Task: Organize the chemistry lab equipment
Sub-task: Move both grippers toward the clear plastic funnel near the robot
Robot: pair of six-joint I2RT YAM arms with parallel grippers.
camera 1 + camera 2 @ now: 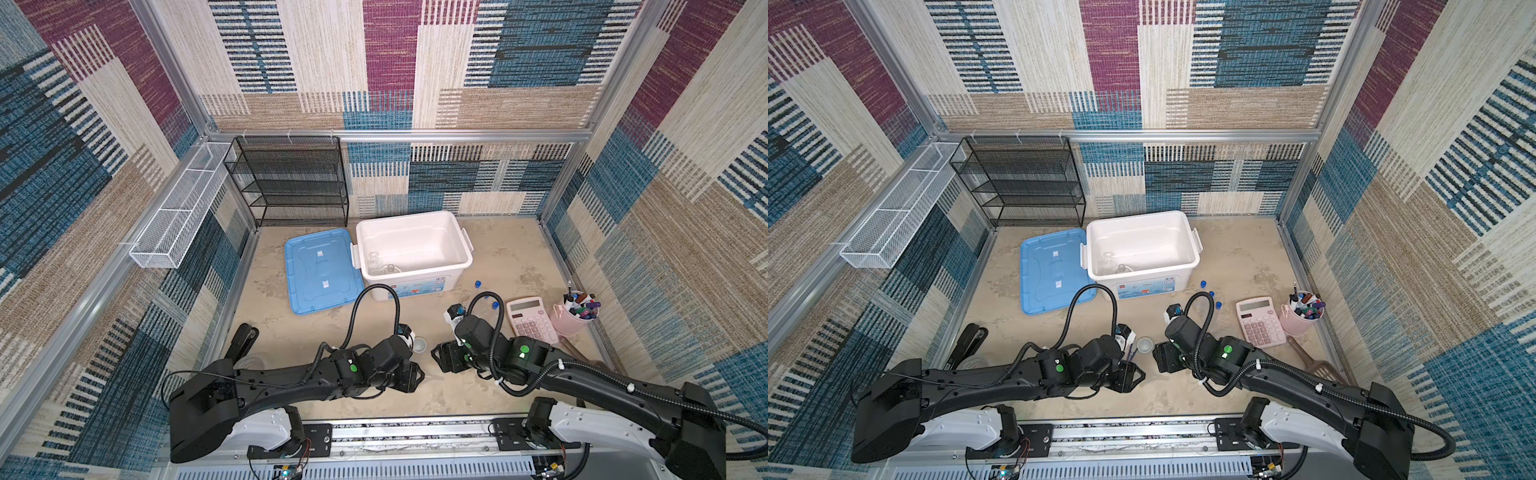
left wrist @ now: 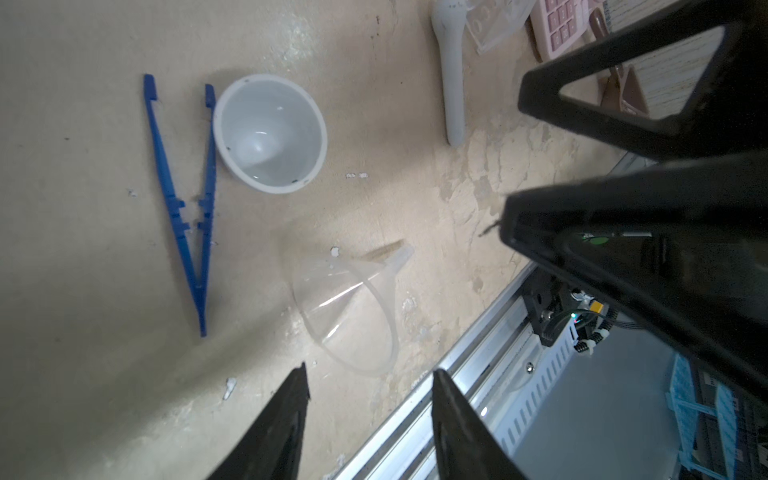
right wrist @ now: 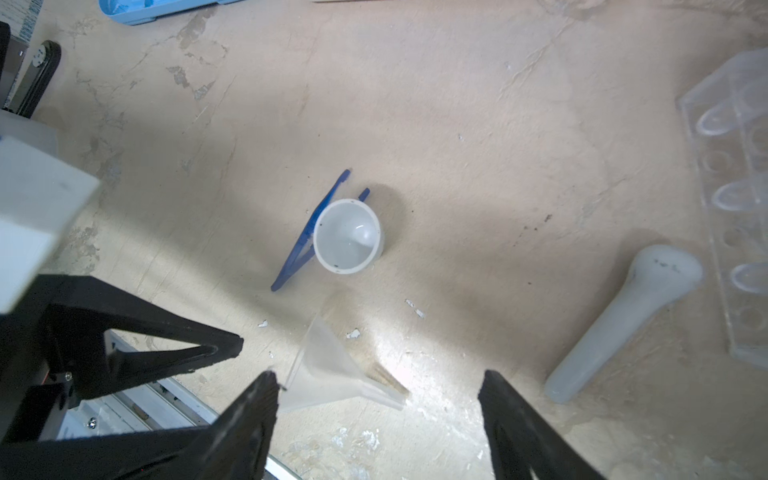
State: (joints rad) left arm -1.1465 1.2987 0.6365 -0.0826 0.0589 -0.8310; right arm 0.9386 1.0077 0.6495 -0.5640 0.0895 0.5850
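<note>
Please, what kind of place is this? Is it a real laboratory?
Probably not a real lab but a robot test booth: patterned walls on an aluminium frame, a left arm and right arm on a rail, and a funnel and mortar on the table.

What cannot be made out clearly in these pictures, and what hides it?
- Glassware in the white bin: in both top views, too small and clear to tell the pieces apart.
- Test tubes: in both top views they are too clear to make out; only blue caps show.
- Funnel: too clear to find in both top views; only the wrist views show it.
- Rack: cut off by the right wrist view's edge.
</note>
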